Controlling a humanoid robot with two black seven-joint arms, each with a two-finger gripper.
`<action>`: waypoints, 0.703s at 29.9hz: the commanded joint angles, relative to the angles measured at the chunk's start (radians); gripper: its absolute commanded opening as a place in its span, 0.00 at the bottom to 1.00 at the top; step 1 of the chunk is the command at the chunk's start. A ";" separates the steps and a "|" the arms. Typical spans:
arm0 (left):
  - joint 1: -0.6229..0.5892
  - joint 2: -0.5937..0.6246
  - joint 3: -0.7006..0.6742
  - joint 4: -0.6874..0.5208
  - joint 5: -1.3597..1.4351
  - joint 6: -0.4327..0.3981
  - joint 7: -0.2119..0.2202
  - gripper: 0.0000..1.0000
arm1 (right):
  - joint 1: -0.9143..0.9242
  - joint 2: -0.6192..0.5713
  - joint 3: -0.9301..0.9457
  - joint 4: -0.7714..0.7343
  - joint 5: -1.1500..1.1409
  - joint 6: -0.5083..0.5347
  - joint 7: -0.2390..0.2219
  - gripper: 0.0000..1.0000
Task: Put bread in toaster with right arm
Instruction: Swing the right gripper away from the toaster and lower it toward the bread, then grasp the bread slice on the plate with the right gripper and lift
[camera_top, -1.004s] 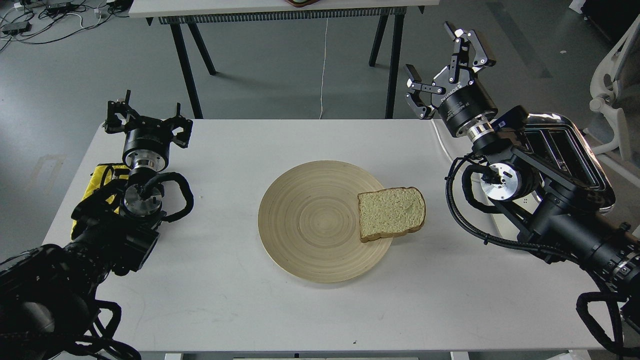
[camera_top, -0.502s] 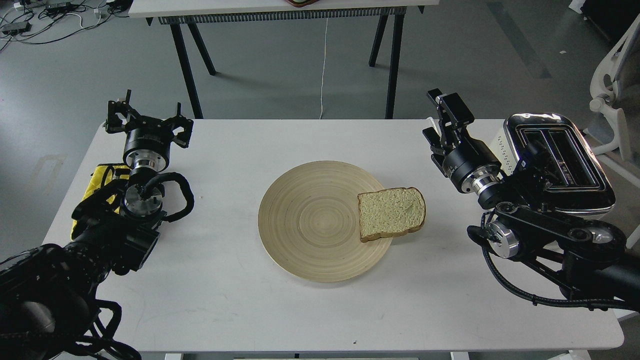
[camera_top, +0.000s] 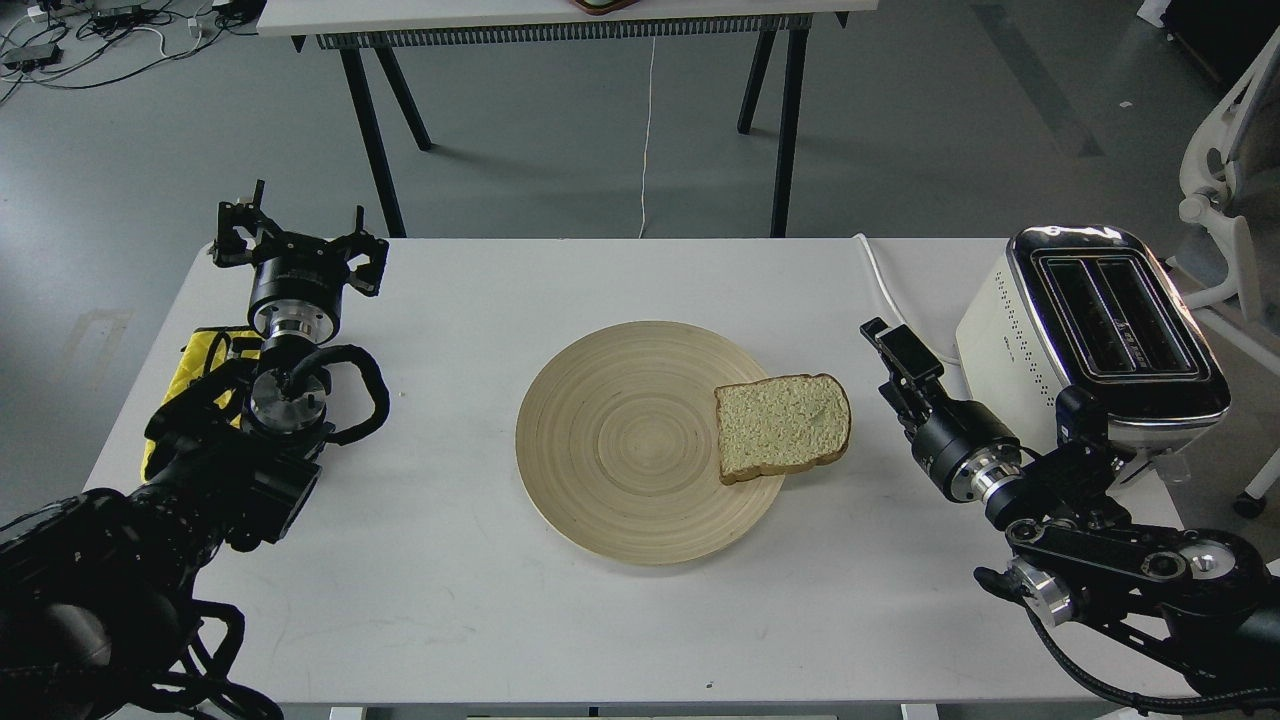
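The bread (camera_top: 783, 427) lies flat on the right rim of a round wooden plate (camera_top: 620, 440), its right edge hanging over the table. The cream-white toaster (camera_top: 1020, 330) stands at the table's right edge, both dark slots empty. My right gripper (camera_top: 893, 347) is low over the table just right of the bread, between it and the toaster, not touching either. It is seen edge-on, so its fingers cannot be told apart. My left gripper (camera_top: 297, 235) is at the far left of the table, fingers spread wide and empty.
A yellow cloth (camera_top: 195, 360) lies under my left arm at the table's left edge. The toaster's white cord (camera_top: 882, 275) runs to the back edge. A second table (camera_top: 560, 15) stands behind, and a white chair (camera_top: 1230, 150) stands at the right.
My right arm has swung down and toward me from up near the table's back edge to low beside the bread, its wrist turning edge-on. The toaster now shows more fully. The left arm has not moved.
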 joint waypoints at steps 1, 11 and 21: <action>0.000 0.000 0.000 0.000 0.001 0.000 0.000 1.00 | -0.041 0.002 -0.007 -0.016 0.001 0.000 0.000 0.99; 0.000 0.000 0.000 0.000 0.001 0.000 0.000 1.00 | -0.076 0.134 -0.043 -0.158 0.001 0.000 0.005 0.98; 0.000 0.000 0.000 0.000 0.001 0.000 0.000 1.00 | -0.070 0.211 -0.036 -0.172 0.000 0.000 0.008 0.94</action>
